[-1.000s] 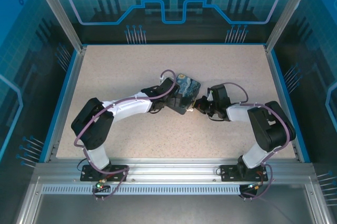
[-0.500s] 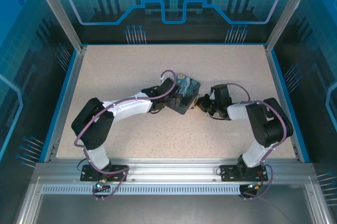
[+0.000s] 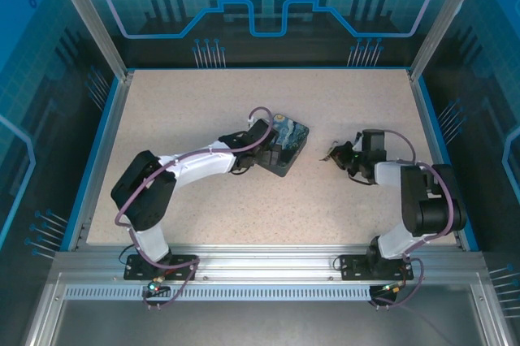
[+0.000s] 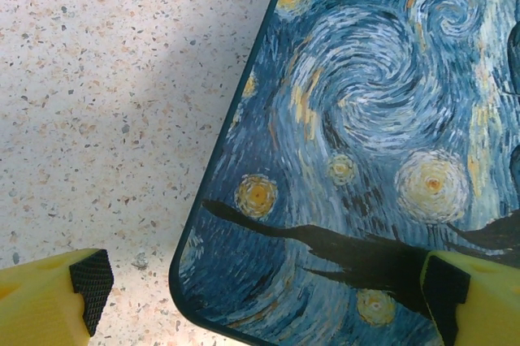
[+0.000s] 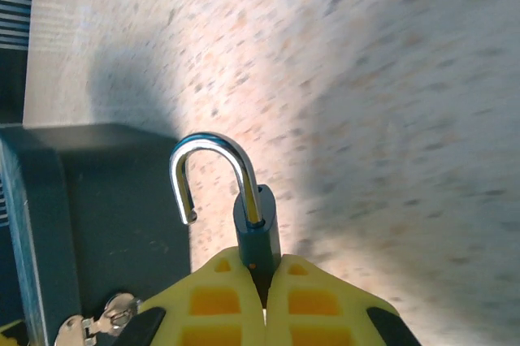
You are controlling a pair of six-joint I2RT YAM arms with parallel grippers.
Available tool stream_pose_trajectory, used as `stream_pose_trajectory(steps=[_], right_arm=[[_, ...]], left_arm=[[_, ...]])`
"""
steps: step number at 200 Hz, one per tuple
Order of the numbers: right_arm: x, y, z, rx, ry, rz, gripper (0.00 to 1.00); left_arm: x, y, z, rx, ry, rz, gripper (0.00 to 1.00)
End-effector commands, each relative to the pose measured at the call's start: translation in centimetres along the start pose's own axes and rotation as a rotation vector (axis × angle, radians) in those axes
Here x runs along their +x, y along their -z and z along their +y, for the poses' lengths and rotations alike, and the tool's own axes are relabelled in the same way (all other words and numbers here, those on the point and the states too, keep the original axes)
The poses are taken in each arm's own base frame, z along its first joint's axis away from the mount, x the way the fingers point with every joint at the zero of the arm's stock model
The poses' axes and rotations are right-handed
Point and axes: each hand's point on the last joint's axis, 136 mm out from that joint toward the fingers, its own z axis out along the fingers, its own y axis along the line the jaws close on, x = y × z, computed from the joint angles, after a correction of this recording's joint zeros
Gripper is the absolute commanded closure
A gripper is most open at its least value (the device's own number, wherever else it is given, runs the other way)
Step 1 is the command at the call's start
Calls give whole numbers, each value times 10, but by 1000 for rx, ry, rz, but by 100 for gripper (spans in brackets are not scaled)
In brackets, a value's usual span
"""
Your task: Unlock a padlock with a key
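Note:
The padlock (image 5: pixel 257 228), small with a dark blue body, is pinched by its body in my shut right gripper (image 5: pixel 264 271). Its silver shackle (image 5: pixel 210 151) stands up with one end free of the body. Silvery key pieces (image 5: pixel 96 326) show at the bottom left beside my finger; whether one sits in the lock is hidden. From above, the right gripper (image 3: pixel 340 153) holds the padlock (image 3: pixel 330 154) over the table, apart from the painted box (image 3: pixel 292 136). My left gripper (image 4: pixel 260 301) stands open over the box's near corner (image 4: pixel 349 159), one finger above the table, the other above the lid.
The night-sky box lies mid-table with the left arm (image 3: pixel 203 163) reaching to it. The box's dark side wall (image 5: pixel 89 208) is close to the left of the padlock. Speckled tabletop (image 3: pixel 244 94) runs to blue-edged side walls.
My right gripper has drawn away to the right from the box, carrying the padlock. The left arm and the box have stayed put.

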Motion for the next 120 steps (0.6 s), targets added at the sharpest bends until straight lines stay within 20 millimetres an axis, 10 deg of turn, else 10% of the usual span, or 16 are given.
stream_pose_trajectory(steps=[1, 89, 120], right_arm=[[3, 4, -22, 19, -41, 44, 100], [14, 68, -42, 70, -105, -92, 7], [9, 94, -28, 69, -62, -161, 0]], left_arm=[[2, 1, -1, 4, -29, 57, 1], [-32, 60, 0, 119, 26, -19, 1], [-44, 87, 14, 135, 65, -76, 1]])
